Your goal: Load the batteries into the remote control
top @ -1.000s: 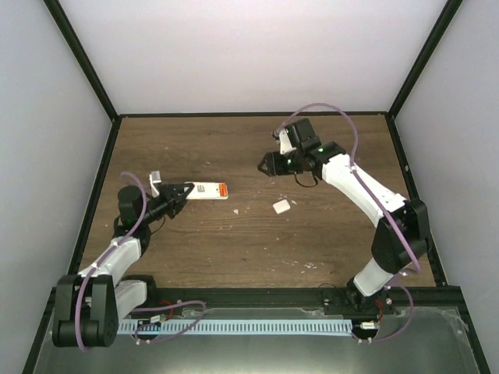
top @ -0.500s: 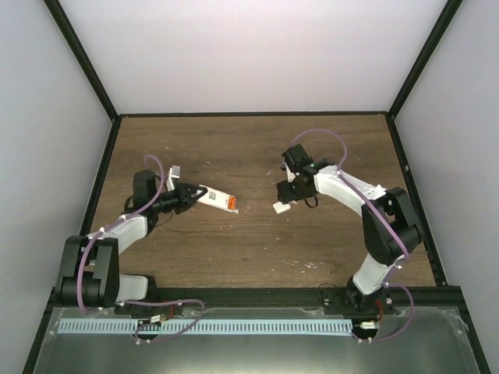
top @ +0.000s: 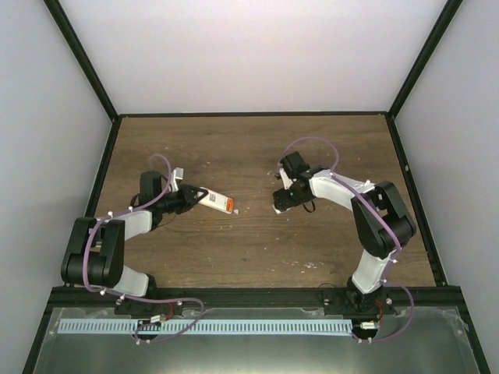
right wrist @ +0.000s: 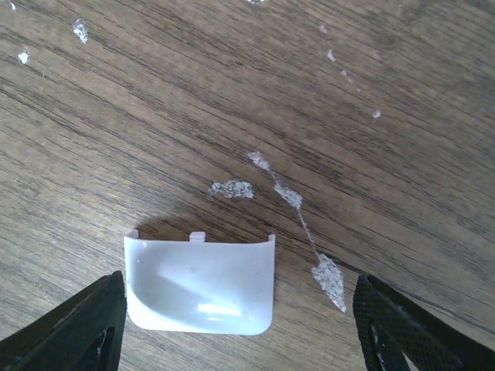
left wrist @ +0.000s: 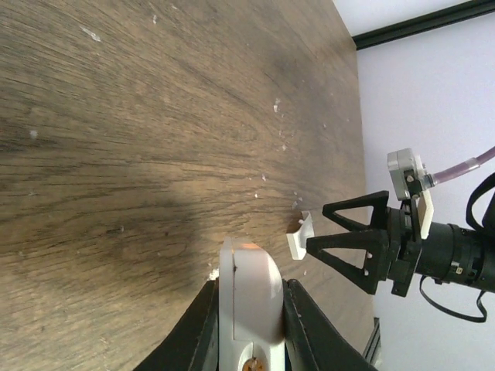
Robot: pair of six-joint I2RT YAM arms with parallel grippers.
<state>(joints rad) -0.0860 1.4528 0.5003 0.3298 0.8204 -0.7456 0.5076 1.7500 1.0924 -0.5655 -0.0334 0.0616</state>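
The left gripper (top: 189, 197) is clenched on the small white rectangular plastic remote control (top: 212, 200), fingers pressed to both long sides, as the left wrist view shows. A second ago the remote pointed almost level to the right. Now it slants down and to the right, and it has shifted slightly toward the table's middle. The left arm's elbow has swung in toward the back wall. An orange-red patch (top: 228, 206) shows at the remote's free end; whether this is the batteries cannot be told from here.

The dark brown wooden table (top: 234, 257), marked with pale specks (right wrist: 232, 188), lies between the arms.

To the right, the small loose white plastic cover piece (right wrist: 199, 282) lies hollow side down on the wood, in about the same spot as before. The right gripper (left wrist: 319, 228) was up and well apart from it a second ago, nearer the back wall. It has since come down to the cover, and its jaws have spread wider, released and holding nothing. One black fingertip (right wrist: 85, 321) stands just beside the cover's left edge. The other is clear of its right edge.
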